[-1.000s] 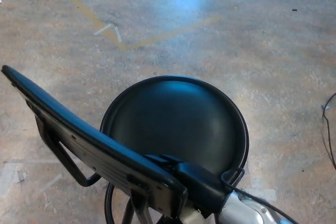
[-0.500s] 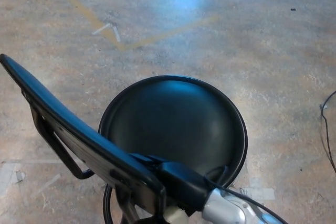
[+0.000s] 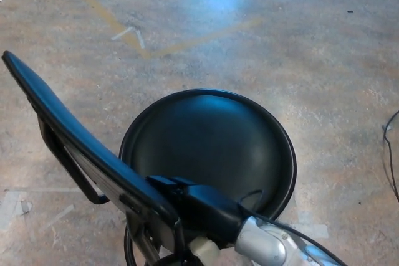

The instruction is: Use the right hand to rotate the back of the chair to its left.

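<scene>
right hand (image 3: 190, 207): you're pressed against the near end of the chair back (image 3: 68, 132) | backrest runs up-left from your hand | round seat (image 3: 209, 144) just beyond it

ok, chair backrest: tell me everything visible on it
The backrest is a long, slim black bar with a glossy padded top edge, running diagonally from upper left to bottom centre beside the round seat. A dark metal bracket hangs beneath it. The right hand is on its near end.
</scene>
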Robot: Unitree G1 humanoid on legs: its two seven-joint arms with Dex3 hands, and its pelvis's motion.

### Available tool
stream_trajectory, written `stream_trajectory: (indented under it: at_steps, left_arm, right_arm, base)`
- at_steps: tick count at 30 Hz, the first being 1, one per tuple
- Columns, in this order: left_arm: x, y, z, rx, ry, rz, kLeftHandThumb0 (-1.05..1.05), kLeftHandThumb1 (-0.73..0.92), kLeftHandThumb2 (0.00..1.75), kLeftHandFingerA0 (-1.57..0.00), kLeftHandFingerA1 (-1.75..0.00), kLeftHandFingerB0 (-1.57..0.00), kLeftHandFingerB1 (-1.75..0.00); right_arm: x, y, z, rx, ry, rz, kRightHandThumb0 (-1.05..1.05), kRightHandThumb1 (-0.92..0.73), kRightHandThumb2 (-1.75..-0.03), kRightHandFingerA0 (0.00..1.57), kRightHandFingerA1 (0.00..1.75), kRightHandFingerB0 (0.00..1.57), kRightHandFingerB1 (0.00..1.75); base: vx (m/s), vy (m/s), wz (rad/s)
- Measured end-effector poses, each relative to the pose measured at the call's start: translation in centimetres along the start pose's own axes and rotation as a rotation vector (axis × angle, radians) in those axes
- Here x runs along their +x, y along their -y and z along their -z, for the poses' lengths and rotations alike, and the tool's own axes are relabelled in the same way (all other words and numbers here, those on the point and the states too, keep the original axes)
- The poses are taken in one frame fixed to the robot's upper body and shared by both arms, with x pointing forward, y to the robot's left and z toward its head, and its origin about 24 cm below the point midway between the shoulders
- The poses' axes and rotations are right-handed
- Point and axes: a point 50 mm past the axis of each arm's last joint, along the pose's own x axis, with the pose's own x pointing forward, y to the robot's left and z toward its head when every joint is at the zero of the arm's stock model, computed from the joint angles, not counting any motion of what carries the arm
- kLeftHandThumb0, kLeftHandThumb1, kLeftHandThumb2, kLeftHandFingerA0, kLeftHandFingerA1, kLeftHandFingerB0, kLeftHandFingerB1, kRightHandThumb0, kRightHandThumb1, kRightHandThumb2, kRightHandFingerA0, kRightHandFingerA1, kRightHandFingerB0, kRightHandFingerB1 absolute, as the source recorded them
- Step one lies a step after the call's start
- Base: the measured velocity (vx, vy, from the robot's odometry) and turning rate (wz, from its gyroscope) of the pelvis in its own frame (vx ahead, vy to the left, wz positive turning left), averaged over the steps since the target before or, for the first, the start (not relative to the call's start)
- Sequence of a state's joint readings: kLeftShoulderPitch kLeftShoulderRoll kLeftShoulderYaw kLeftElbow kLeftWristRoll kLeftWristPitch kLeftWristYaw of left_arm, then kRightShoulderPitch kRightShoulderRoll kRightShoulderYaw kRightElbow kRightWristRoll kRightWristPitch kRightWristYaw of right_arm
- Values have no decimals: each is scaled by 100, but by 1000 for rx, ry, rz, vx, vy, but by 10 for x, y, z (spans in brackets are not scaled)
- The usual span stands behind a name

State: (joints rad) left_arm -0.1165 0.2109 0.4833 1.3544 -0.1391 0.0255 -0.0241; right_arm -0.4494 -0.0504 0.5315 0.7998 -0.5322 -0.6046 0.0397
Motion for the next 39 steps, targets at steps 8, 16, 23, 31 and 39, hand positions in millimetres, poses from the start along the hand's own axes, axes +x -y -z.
stream_trajectory:
  at_steps: [8,16,23,31,39]
  left_arm:
    - [0,0,-1,-1,2,-3,-46,83,65,-48,-44,-47,-40]
    - [0,1,-1,8,2,-1,-45,83,65,-48,-44,-47,-41]
    - [0,1,-1,13,3,-5,-47,83,65,-47,-43,-47,-40]
    - [0,2,-1,21,4,-5,-47,83,65,-45,-44,-45,-40]
    - [0,0,1,18,-1,-8,-49,66,101,-37,-56,-35,-54]
  right_arm:
    - [-63,35,31,-31,-106,187,-105,-75,-67,0,6,0,11]
    - [-136,53,58,-21,-258,343,-105,-76,-65,0,0,0,1]
    - [-184,61,83,20,-403,477,-105,-75,-55,0,12,0,8]
    - [-218,45,119,209,-651,605,-105,-85,-75,0,72,0,50]
    - [-238,15,139,384,-902,667,-105,-92,-88,0,108,0,73]
  base:
    - [0,0,1]
    - [0,0,0]
    - [0,0,0]
    - [0,0,0]
    - [0,0,0]
